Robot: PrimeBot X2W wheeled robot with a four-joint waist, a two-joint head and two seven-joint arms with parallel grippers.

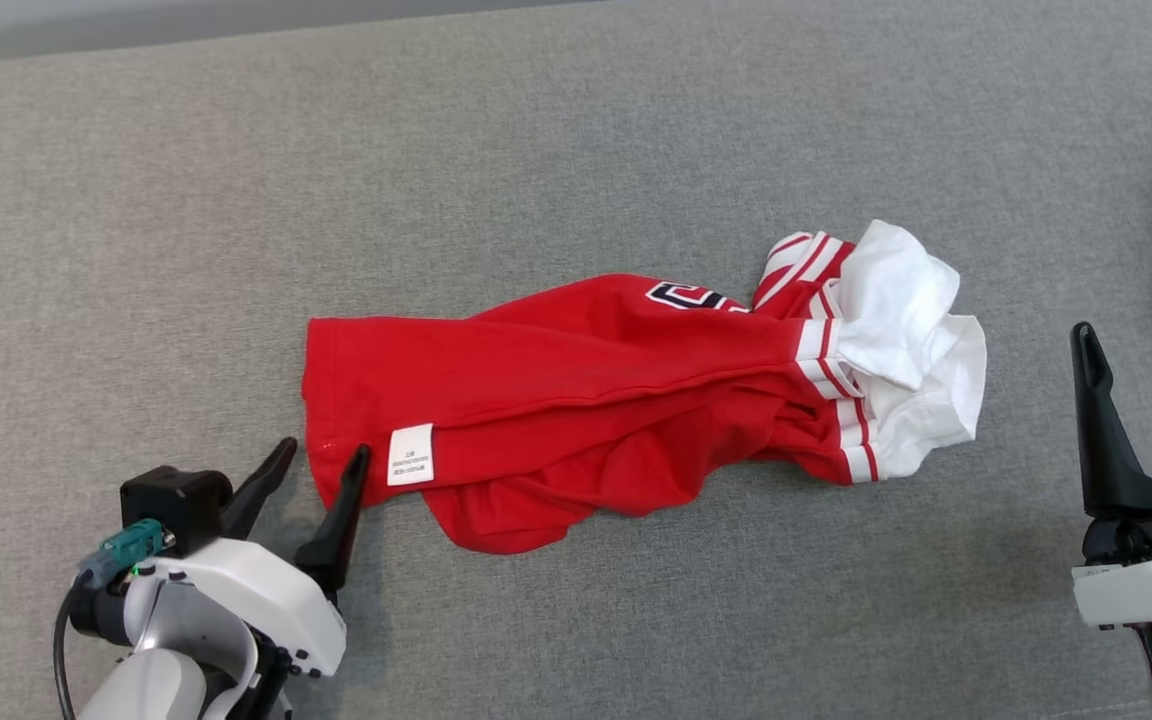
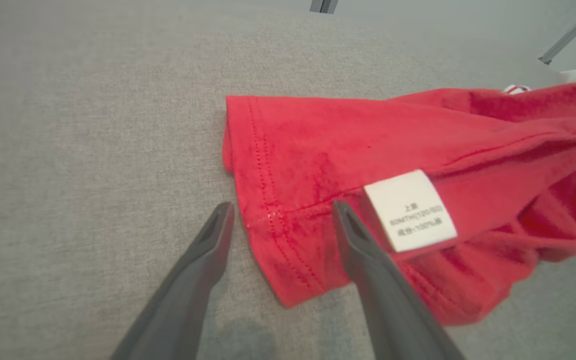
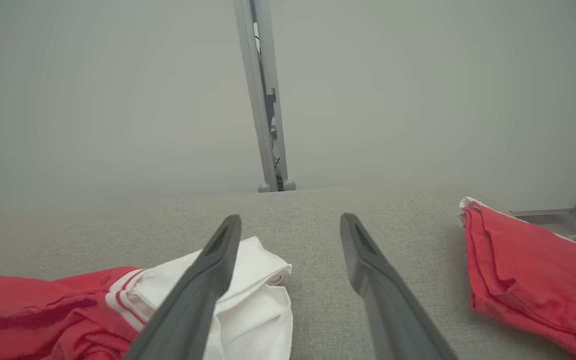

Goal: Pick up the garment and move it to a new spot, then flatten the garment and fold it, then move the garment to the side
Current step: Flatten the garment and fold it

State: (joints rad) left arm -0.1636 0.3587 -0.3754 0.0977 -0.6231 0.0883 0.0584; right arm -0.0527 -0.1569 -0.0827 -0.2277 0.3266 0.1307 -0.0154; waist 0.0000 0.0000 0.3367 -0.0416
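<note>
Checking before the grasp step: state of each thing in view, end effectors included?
Red garment, crumpled, unfolded, on the grey surface.
White fabric, bunched at its right end.
Label, exposed, facing up by the hem.
Second red garment, folded, far right.
Left end effector, open, astride the hem corner.
Right end effector, open, holding nothing.

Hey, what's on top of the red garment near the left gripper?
A white care label lies on the red garment, beside the open left gripper. Anything beneath the crumpled folds is hidden.
</note>
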